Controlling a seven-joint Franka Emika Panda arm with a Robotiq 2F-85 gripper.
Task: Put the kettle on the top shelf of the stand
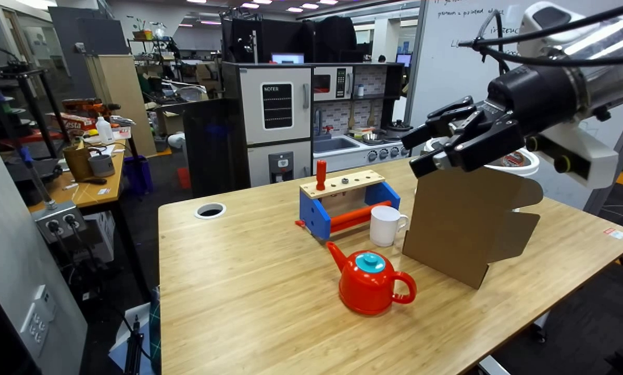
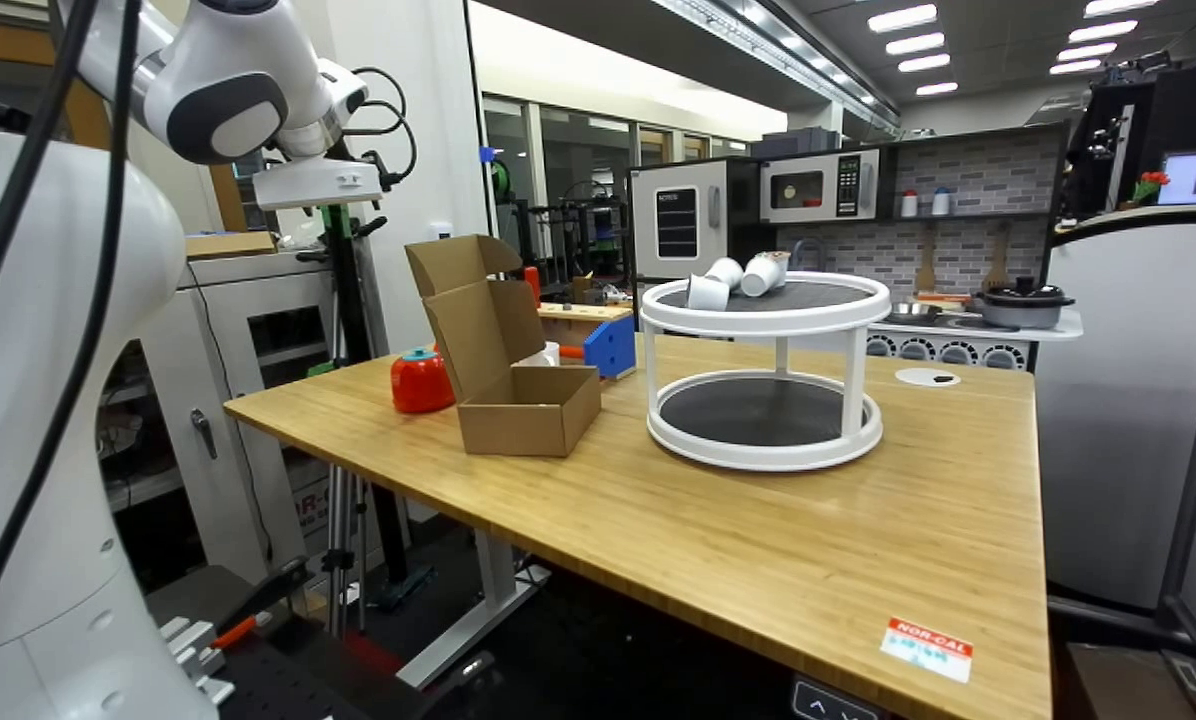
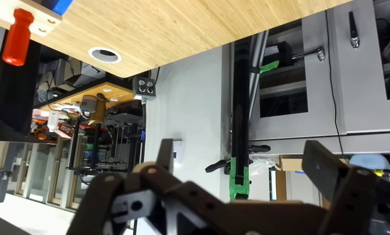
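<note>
The kettle is glossy red with a turquoise lid and stands upright on the table, spout and handle to its sides. In an exterior view the kettle is partly covered by a cardboard flap. The stand is a round white two-tier rack with dark shelves; several white cups lie on its top shelf. Behind the cardboard, only part of the stand shows. My gripper hangs in the air well above the tabletop, open and apart from the kettle. In the wrist view my gripper has nothing between its fingers.
An open cardboard box with a raised flap stands between kettle and stand. Close to the kettle are a white mug and a blue-and-red toy workbench with an upright red screwdriver. A cable hole pierces the table.
</note>
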